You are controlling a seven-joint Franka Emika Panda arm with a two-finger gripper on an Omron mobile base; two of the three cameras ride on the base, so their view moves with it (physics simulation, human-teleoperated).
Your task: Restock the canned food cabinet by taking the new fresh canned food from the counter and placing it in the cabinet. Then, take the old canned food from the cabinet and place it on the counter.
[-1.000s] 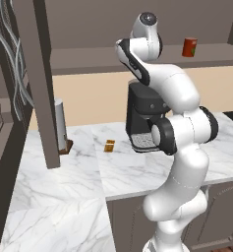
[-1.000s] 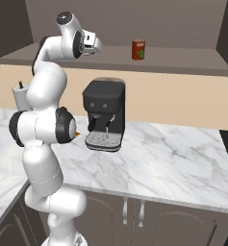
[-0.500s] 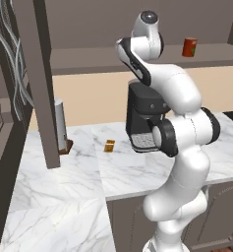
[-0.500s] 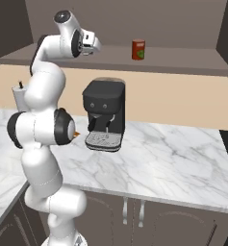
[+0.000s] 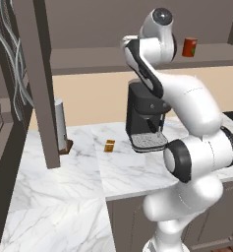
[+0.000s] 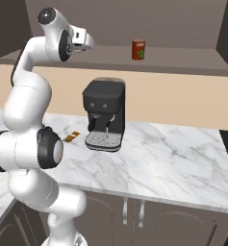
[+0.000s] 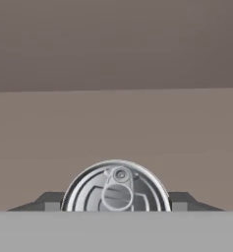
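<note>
Rises white from the base, elbow bent, forearm reaching up toward twelve o'clock, wrist turned level at shelf height, with the gripper (image 7: 116,204) showing dark finger tips (image 7: 49,201) at nine and three o'clock, set against either side of the old canned food (image 7: 116,189).
</note>
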